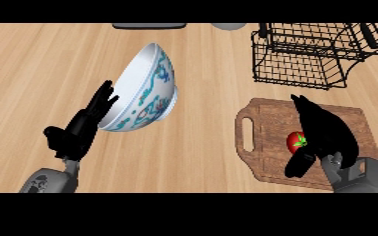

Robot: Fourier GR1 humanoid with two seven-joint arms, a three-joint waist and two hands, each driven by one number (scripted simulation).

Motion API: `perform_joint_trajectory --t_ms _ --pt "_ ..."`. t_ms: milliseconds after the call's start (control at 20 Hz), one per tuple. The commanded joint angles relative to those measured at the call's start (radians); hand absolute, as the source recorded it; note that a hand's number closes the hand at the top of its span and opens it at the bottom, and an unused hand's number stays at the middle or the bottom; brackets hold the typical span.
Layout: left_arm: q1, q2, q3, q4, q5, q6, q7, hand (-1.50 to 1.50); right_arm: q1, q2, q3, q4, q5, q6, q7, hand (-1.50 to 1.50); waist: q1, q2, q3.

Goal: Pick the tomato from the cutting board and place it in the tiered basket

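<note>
R robot hand (pixel 328 130), fingers (pixel 306 107) straight, beside tomato (pixel 297 141) on cutting board (pixel 273 115)

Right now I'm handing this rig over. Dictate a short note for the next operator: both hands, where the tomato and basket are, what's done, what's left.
Left robot hand: open, fingers up, at lower left beside a tilted bowl; no part in the job.
Right robot hand: open, over the cutting board, with the tomato at its left edge between thumb and fingers; contact can't be judged.
Tomato: on the board, not lifted.
Tiered basket: beyond the board, at top right.
Done: the reach to the tomato.
Left: grasp, lift, carry to the basket, release.
</note>
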Motion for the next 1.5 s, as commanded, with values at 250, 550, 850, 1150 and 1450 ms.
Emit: perform_joint_trajectory --t_ms 250,550,850,1150,1450 --pt "-0.005 -0.036 0.009 0.033 0.007 -0.046 -0.002 0.0 0.152 -0.01 -0.059 0.022 0.065 -0.015 0.055 -1.5 -0.016 0.004 -0.006" --pt "0.026 -0.091 -0.009 0.088 -0.047 -0.049 -0.072 0.0 0.145 0.059 -0.108 0.113 0.104 0.0 -0.029 -1.5 -0.004 0.006 -0.006" --pt "-0.002 -0.11 -0.008 -0.003 -0.078 -0.022 0.029 0.0 0.192 0.185 -0.057 0.197 0.233 -0.068 -0.067 -1.5 0.001 0.006 -0.005" --pt "0.003 -0.115 0.017 0.01 -0.096 -0.04 0.036 0.0 0.205 0.171 -0.171 0.191 0.245 -0.137 -0.282 1.5 -0.002 0.006 -0.005" --pt "0.003 -0.167 0.026 0.052 -0.136 -0.054 -0.01 0.0 0.169 0.225 -0.202 0.219 0.312 -0.094 -0.322 1.5 -0.001 0.006 -0.005"
